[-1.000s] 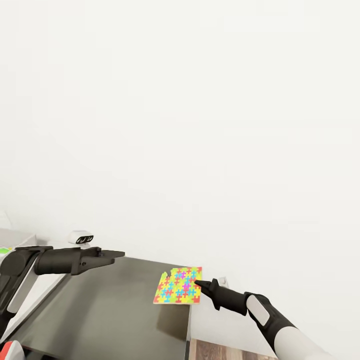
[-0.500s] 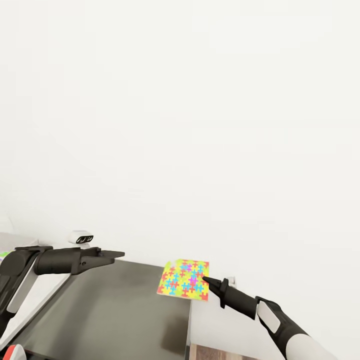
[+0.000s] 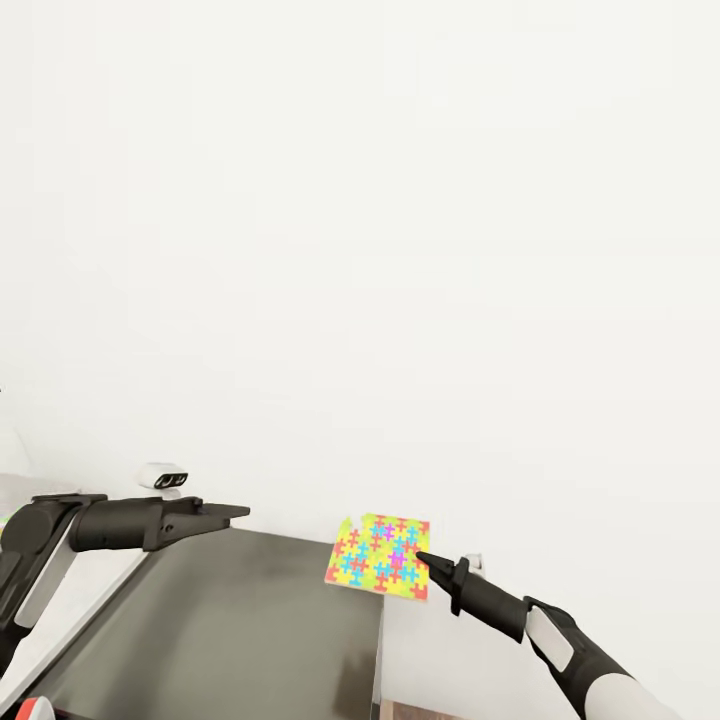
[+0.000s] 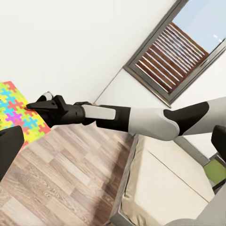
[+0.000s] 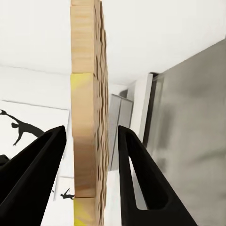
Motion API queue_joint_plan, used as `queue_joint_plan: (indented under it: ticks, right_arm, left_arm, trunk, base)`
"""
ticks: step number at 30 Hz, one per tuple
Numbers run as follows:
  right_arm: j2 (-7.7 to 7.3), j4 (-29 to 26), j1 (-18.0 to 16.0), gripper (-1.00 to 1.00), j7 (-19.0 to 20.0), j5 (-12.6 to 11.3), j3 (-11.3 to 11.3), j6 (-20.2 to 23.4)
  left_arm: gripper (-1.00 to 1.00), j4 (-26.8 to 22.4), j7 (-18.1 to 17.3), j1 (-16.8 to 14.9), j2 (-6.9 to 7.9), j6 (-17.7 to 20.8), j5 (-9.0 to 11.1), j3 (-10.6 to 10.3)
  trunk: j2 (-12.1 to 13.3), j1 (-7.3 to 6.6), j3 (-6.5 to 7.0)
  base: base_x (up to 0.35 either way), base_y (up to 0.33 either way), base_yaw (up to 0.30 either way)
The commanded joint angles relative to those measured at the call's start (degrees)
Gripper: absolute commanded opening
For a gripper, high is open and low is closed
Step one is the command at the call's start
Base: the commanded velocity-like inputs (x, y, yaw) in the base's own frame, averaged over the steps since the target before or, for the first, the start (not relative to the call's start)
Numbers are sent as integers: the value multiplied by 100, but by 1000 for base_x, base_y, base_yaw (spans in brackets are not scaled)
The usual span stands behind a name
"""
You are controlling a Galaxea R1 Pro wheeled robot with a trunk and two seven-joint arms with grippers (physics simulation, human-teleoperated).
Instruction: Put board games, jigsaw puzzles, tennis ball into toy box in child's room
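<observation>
In the head view, a puzzle [image 3: 382,555] is held up in the air by the right gripper [image 3: 424,560], just past the far right corner of the dark table [image 3: 230,640]. Its bright face of yellow, pink, blue and orange pieces is seen here. The gripper is closed on the puzzle's right edge. In the right wrist view, the puzzle [image 5: 87,113] is seen from its thin side, and plain wood is shown there. One black finger [image 5: 136,174] is seen on each side of it, and whether they touch it cannot be told in this view. A poster [image 5: 21,127] with black figures is seen on the far wall.

The left gripper [image 3: 228,512] is held over the left part of the table, near the far edge. Nothing is held in it. Its fingers are wide open.

In the left wrist view, the right arm [image 4: 122,117] is seen reaching to the puzzle [image 4: 16,113]. A wood floor [image 4: 66,174], a beige bed [image 4: 169,183] and a window [image 4: 169,52] are seen there.

A white wall [image 3: 400,250] is seen behind the table. The table is cut off at the near edge of the picture. A small white thing [image 3: 162,477] by the wall is hard to make out.
</observation>
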Motion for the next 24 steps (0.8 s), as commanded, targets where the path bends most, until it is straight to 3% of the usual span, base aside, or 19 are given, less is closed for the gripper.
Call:
queue_joint_plan:
  ticks: [1,10,16,24]
  right_arm:
    - [-8,2,-4,-100,11,-26,9,31]
    - [-26,-13,7,-100,28,-27,12,8]
    - [-36,-248,190,-100,241,-8,12,-155]
    - [-268,-352,280,-100,457,-32,13,-280]
  left_arm:
    - [100,-2,-18,-4,3,61,-7,-1]
    - [100,0,-24,-4,8,61,-16,3]
    - [100,-6,-25,-4,7,61,-4,0]
    - [100,-8,-22,-4,7,61,-16,-1]
  trunk:
    - [34,-21,18]
    - [395,-218,264]
    - [636,-350,428]
    - [957,-526,648]
  base:
    - [0,0,0]
    - [-21,0,0]
    - [-1,0,0]
    - [0,0,0]
